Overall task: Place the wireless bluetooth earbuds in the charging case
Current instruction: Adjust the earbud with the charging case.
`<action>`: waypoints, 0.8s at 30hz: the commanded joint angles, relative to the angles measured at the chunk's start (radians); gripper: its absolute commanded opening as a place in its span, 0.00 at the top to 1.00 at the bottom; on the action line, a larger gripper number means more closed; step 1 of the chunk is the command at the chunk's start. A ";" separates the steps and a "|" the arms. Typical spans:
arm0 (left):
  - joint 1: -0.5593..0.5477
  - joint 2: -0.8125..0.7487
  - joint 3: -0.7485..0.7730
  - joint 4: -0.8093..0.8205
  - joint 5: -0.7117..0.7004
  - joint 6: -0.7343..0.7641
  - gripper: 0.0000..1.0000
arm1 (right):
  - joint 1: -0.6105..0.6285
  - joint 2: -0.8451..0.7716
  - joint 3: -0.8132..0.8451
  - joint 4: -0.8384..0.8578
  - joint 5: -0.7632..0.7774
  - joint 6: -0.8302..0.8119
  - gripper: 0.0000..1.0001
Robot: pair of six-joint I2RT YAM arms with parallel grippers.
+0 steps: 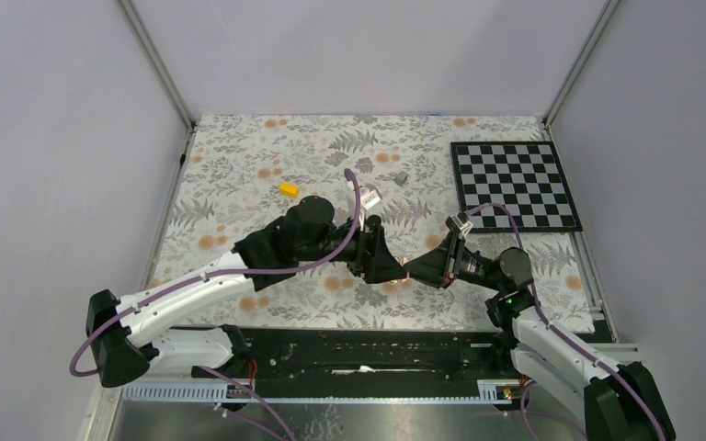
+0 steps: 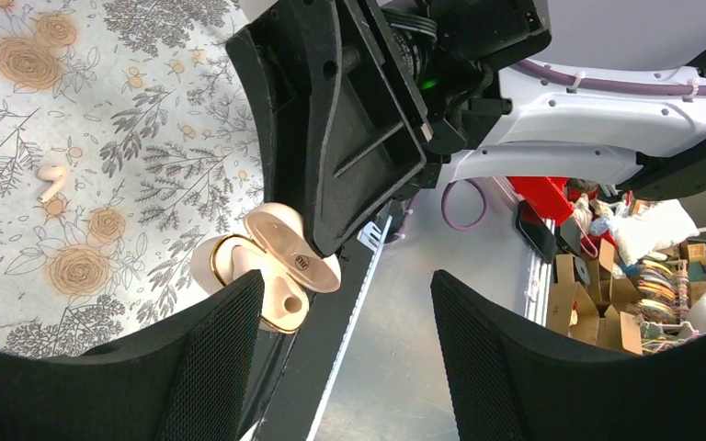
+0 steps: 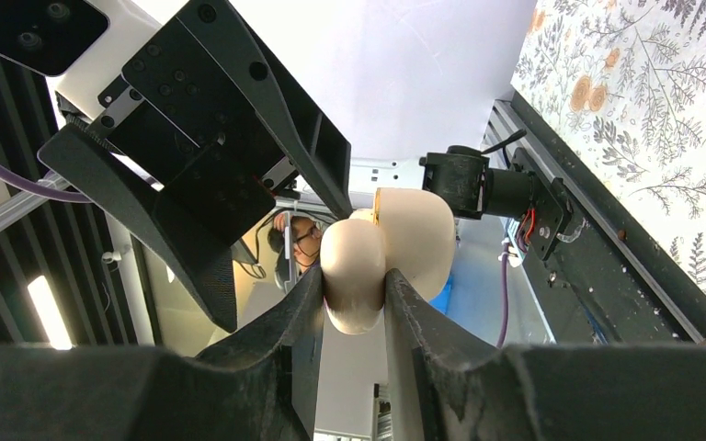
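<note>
The left gripper [image 2: 347, 280] is partly open. The right gripper [image 3: 354, 280] squeezes the pale pink charging case [image 2: 276, 266], lid open, gold rim showing, up by the flowery desk's [image 2: 129, 110] near edge. One tiny pale earbud [image 2: 52, 179] lies on the desk

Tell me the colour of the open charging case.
The charging case is pale cream-pink with a gold rim; the left wrist view shows it best.

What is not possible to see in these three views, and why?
Left wrist: a finger of the left gripper covers part of the charging case; only one earbud shows, on the cloth.
Right wrist: the right gripper holds the case with its inside turned away.
Top external: the grippers mostly hide the case.
</note>
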 commanded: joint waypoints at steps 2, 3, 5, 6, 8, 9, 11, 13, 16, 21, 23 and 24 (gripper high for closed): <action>-0.007 -0.044 0.048 -0.028 -0.071 0.025 0.31 | -0.003 -0.005 0.045 0.016 -0.012 -0.021 1.00; -0.005 -0.056 0.054 -0.036 -0.082 0.027 0.30 | -0.003 -0.007 0.047 0.012 -0.013 -0.024 1.00; -0.007 -0.083 0.070 -0.049 -0.108 0.034 0.29 | -0.003 -0.014 0.057 -0.038 -0.017 -0.055 1.00; -0.005 -0.095 0.075 -0.061 -0.133 0.036 0.27 | -0.003 -0.023 0.070 -0.102 -0.017 -0.096 1.00; -0.004 -0.115 0.080 -0.096 -0.196 0.044 0.24 | -0.003 -0.049 0.112 -0.305 -0.007 -0.214 1.00; -0.004 -0.120 0.079 -0.121 -0.240 0.045 0.23 | -0.003 -0.061 0.148 -0.434 0.010 -0.297 1.00; 0.002 -0.116 0.073 -0.169 -0.306 0.039 0.20 | -0.004 -0.070 0.222 -0.665 0.045 -0.442 1.00; 0.015 -0.099 0.072 -0.199 -0.308 0.036 0.19 | -0.004 -0.063 0.231 -0.697 0.025 -0.475 1.00; 0.054 -0.082 0.085 -0.232 -0.235 0.083 0.18 | -0.004 -0.050 0.230 -0.688 -0.022 -0.506 1.00; 0.227 -0.120 0.093 -0.307 -0.057 0.195 0.13 | -0.004 -0.040 0.238 -0.670 -0.078 -0.563 1.00; 0.292 -0.124 0.080 -0.311 -0.014 0.213 0.10 | -0.005 -0.022 0.250 -0.679 -0.073 -0.577 1.00; 0.315 -0.117 0.069 -0.311 0.012 0.217 0.10 | -0.004 -0.011 0.257 -0.683 -0.065 -0.585 1.00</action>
